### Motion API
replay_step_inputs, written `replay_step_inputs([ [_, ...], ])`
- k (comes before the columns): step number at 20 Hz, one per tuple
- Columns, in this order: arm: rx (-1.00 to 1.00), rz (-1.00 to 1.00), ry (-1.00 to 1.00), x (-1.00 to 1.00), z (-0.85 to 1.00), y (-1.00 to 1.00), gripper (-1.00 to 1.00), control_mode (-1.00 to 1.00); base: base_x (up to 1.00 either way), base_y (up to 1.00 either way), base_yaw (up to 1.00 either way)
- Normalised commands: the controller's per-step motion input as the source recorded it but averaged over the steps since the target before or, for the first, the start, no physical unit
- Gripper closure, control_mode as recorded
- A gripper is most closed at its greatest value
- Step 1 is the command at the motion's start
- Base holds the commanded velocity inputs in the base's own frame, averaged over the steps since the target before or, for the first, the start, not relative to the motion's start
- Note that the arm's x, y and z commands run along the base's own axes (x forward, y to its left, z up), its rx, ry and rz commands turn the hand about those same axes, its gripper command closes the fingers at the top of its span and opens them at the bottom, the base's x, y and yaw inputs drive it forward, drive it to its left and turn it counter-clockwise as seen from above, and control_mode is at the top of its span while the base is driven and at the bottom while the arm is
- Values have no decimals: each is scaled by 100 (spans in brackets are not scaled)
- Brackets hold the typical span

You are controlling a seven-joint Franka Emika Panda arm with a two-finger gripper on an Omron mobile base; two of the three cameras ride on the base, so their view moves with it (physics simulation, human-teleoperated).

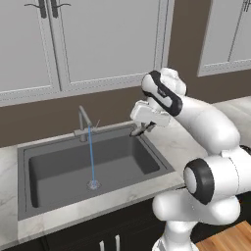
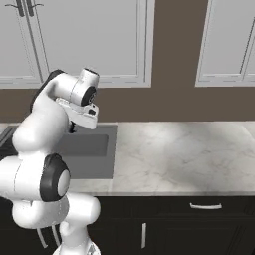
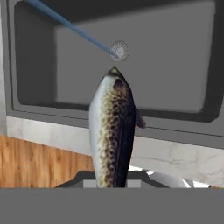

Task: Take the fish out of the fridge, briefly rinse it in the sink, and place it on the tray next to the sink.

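Observation:
The fish (image 3: 113, 131), dark and speckled with a pale belly, sticks out of my gripper (image 1: 140, 129) with its head pointing away from the hand, and the gripper is shut on its tail end. In the left base view the gripper hangs over the back right corner of the sink (image 1: 63, 169), just above the rim. A blue water stream (image 1: 91, 157) falls from the thin grey faucet (image 1: 84, 120) onto the drain (image 3: 119, 50), to the left of the fish and apart from it. My fingertips show on both sides of the fish. The tray and the fridge are out of view.
A marble counter (image 2: 184, 154) stretches to the right of the sink (image 2: 89, 144). Pale wall cabinets (image 1: 98, 39) hang above a brown wall. Dark lower cabinets (image 2: 199, 224) run below the counter. Wood floor (image 3: 39, 162) lies in front of the counter's edge.

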Motion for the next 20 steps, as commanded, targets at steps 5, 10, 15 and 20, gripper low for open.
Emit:
replay_step_inputs([
  [5,7,21,22,27,-32,16,100,-100,0,0,0],
  [10,0,3,4,16,-20,25,100,-100,0,0,0],
  [15,0,0,2,27,-40,58,100,-100,0,0,0],
  [20,11,0,0,39,-41,60,100,-100,0,0,0],
])
